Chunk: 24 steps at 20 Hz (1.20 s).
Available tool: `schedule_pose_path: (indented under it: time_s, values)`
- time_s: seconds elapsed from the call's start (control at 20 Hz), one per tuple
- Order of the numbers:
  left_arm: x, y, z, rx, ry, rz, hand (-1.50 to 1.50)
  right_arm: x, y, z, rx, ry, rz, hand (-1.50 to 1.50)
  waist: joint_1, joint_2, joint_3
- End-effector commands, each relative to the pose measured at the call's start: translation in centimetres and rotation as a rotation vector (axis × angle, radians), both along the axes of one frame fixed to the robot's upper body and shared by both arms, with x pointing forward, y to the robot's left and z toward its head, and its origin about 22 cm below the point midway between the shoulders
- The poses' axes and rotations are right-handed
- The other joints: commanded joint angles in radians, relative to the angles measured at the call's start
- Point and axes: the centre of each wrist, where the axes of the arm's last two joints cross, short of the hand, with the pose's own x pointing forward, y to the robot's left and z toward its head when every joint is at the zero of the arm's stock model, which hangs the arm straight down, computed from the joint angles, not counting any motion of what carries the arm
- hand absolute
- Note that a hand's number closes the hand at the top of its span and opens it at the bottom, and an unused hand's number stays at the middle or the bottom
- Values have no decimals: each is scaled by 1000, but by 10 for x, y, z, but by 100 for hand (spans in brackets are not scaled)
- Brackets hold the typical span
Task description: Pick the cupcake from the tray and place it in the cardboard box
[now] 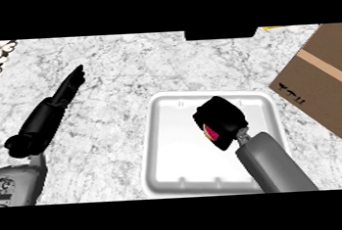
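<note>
Right hand (219, 118) curled over pink cupcake (211, 133) above white tray (168, 151). Left hand (67, 88) lay straight-fingered on counter (128, 65), holding nothing. Box (321, 79) at right.

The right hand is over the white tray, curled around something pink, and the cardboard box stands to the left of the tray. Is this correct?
Not quite: in the head view the cardboard box stands to the right of the white tray, not left. The right hand is over the tray, curled around something pink.
</note>
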Motion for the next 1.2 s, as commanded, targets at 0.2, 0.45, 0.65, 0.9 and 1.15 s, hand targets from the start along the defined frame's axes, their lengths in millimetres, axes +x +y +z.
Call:
schedule_pose_path:
  time_s: [0.2, 0.45, 0.65, 0.9, 1.15]
  values:
    - [-6, 3, -8, -1, 13, 8, 0, 7, -47, 8, 236, -38, -231, 150, -3, 0, 0]
    - [-15, 23, -13, 6, 16, 9, 0, -13, -45, 70, 254, -228, -156, 150, -11, -5, -1]
    - [-2, 3, -15, -6, 13, 12, 0, -43, -58, 102, 272, -295, -177, 150, -16, -4, -1]
    - [3, 4, -7, 3, 10, 23, 0, -29, -87, 148, 469, -426, -449, 150, -19, -4, 0]
    - [3, -5, -6, -6, 7, 5, 0, -24, -123, 180, 577, -478, -675, 150, -7, -2, 0]
